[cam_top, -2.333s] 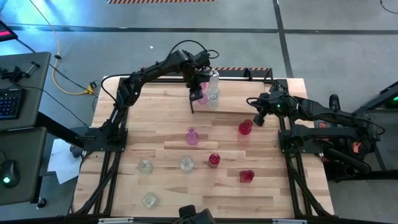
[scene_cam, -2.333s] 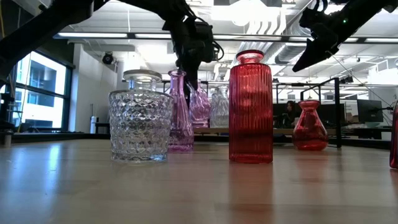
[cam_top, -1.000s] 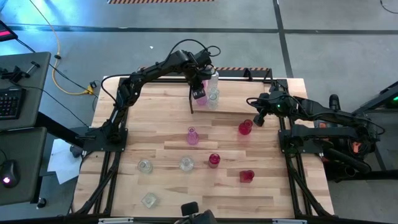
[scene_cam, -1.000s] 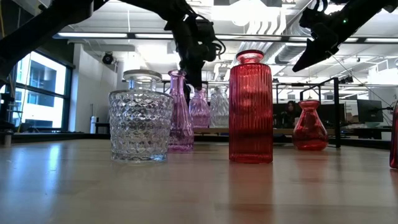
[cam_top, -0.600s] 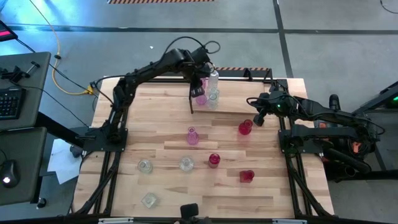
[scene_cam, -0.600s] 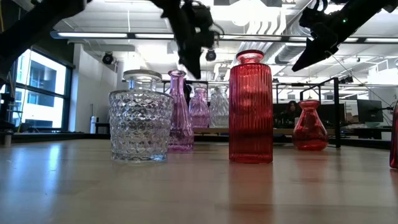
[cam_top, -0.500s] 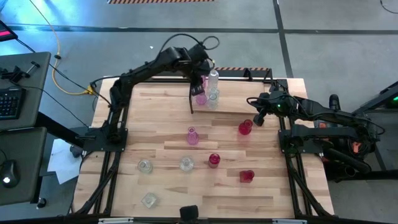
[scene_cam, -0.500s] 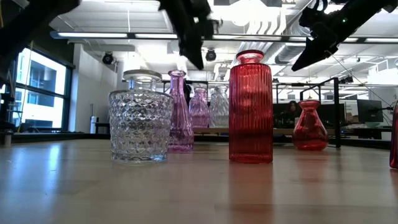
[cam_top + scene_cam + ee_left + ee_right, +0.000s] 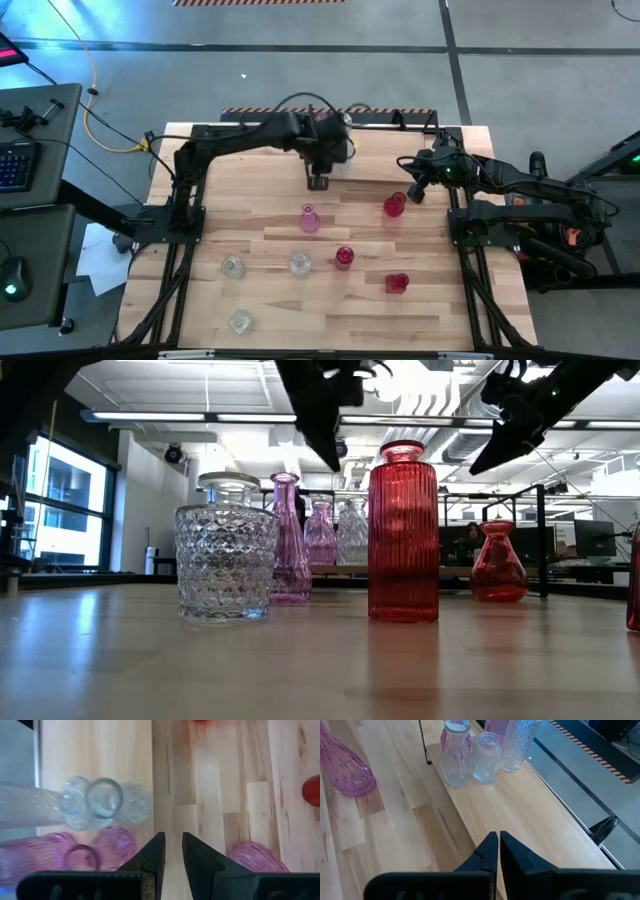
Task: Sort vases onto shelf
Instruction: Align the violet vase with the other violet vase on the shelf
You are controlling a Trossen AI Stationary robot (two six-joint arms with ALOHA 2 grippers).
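**My left gripper above the shelf's front edge**

My left gripper (image 9: 318,180) hangs over the front edge of the shelf (image 9: 385,168), its fingers (image 9: 152,855) a narrow gap apart and holding nothing. Just beyond them on the shelf stand pink vases (image 9: 112,845) and three clear vases (image 9: 100,802). A pale pink vase (image 9: 310,218) stands on the table in front of the shelf, with a red vase (image 9: 394,205) off its right end. My right gripper (image 9: 414,190) waits by that same end, fingers pressed together and empty. Farther in front stand more clear and red vases.
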